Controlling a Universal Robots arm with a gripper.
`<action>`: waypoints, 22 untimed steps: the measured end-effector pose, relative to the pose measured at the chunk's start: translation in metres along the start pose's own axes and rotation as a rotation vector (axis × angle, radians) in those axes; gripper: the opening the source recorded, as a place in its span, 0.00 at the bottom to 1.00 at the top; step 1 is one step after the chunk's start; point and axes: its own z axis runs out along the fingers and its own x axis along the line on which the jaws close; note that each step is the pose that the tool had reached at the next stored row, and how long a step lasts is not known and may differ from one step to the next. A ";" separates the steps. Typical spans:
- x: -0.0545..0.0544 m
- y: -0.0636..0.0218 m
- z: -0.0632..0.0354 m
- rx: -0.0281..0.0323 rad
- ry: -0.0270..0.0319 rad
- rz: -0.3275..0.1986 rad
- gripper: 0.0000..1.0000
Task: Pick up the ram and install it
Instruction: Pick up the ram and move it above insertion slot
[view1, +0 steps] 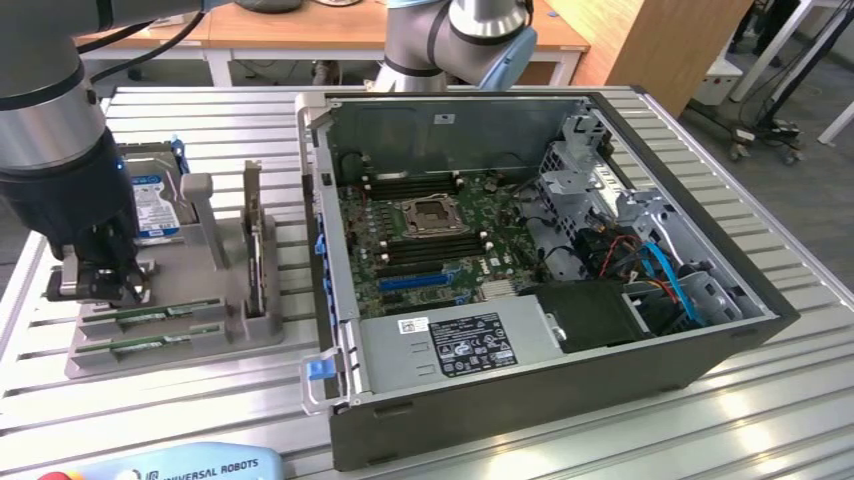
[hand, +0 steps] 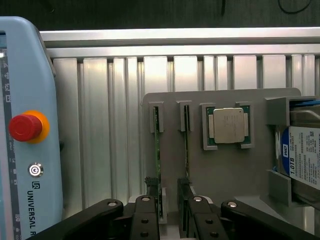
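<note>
Table (view1: 160, 420): slatted aluminium whose far and right edges show in the exterior view.
Computer case (view1: 694, 350): open, filling the centre and right of the exterior view. It holds the green motherboard (view1: 427, 235), a labelled power supply (view1: 454, 345) at its lower edge, and red and blue cables (view1: 661, 270) at its right. The parts under the cables are hard to make out.
Arm (view1: 54, 150): upper left of the exterior view, cut off by the top edge. It covers part of the hard drive (view1: 158, 210).
Teach pendant (hand: 30, 125): only partly in frame, with a red stop button (hand: 23, 127).
Grey holder (view1: 220, 295): lower left of the exterior view. It carries the hard drive, a processor (hand: 228, 125) in a pocket, and two sticks in slots.
Gripper (hand: 168, 187): down at the holder's end, jaws part open, clasping nothing.
Ram (hand: 156, 145): on edge in its slot. Its end runs in beside one finger; whether they touch cannot be told.
Second stick (hand: 186, 142): in the neighbouring slot, its end hidden behind the other finger.
</note>
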 end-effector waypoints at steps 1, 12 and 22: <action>0.000 0.0000 0.0007 -0.0001 0.0000 0.000 0.29; 0.000 -0.0004 0.0109 -0.0001 0.0002 0.000 0.29; 0.000 -0.0005 0.0131 -0.0001 0.0001 0.000 0.29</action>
